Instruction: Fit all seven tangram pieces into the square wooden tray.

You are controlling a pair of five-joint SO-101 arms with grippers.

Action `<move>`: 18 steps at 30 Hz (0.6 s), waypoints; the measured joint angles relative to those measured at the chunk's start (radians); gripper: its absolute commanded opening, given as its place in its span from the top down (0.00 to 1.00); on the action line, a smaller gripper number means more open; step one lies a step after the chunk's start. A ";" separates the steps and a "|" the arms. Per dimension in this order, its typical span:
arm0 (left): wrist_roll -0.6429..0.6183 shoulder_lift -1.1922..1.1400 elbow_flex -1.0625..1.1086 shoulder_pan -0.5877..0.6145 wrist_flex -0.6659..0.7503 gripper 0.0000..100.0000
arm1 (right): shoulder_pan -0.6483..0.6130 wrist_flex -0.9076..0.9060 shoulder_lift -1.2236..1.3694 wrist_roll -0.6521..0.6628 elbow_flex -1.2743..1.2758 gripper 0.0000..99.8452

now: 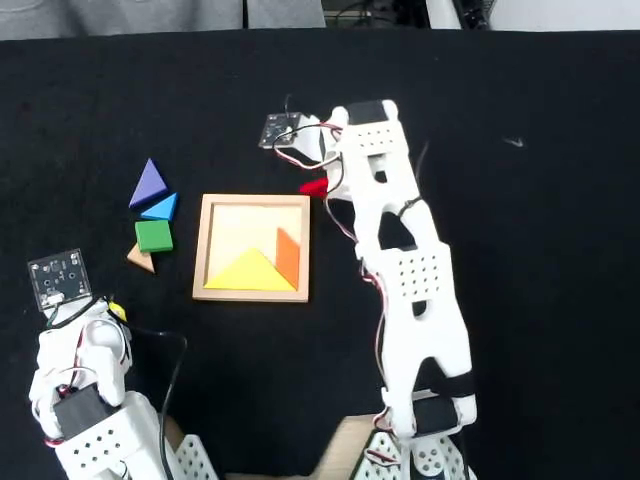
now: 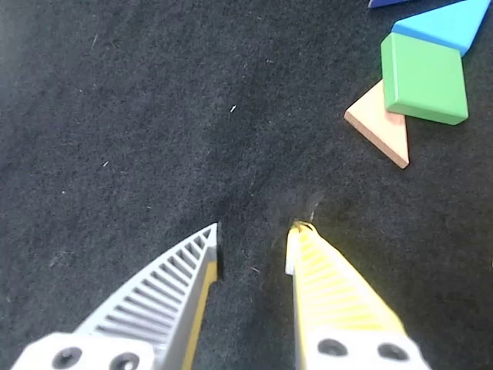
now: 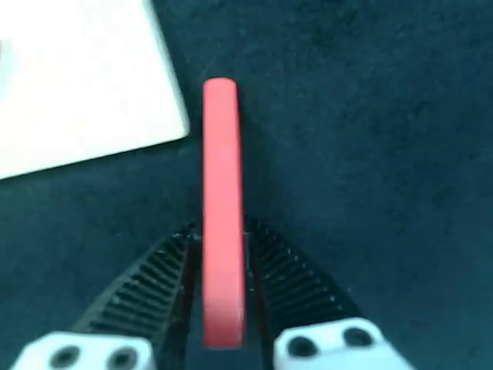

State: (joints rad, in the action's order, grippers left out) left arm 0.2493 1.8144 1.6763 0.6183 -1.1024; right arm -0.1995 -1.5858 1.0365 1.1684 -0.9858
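Right fingers (image 3: 166,270) clamp the red piece (image 3: 222,193) on edge, tray (image 3: 85,85) just ahead. Lay it flat inside before letting go. Left fingers (image 2: 331,285) half open, empty.

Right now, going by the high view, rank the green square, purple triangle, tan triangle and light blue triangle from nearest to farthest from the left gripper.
From the left gripper:
1. tan triangle, at the near end of the column of loose pieces.
2. green square, just beyond it.
3. light blue triangle, beyond the square.
4. purple triangle, at the far end.
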 measured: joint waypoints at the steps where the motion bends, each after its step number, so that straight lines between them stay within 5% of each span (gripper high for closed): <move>1: 0.000 0.000 0.000 0.000 0.000 0.84 | 0.000 -0.028 0.000 0.000 -0.028 0.96; 10: 0.000 0.000 0.000 0.000 0.000 0.84 | 0.002 -0.135 0.000 -0.029 -0.147 0.87; 18: 0.000 0.000 0.000 0.000 0.000 0.84 | 0.002 -0.137 0.046 -0.031 -0.147 0.92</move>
State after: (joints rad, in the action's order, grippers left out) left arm 0.2493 1.8144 1.6763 0.6183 -1.1024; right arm -0.1979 -1.7223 1.0825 1.1377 -1.1331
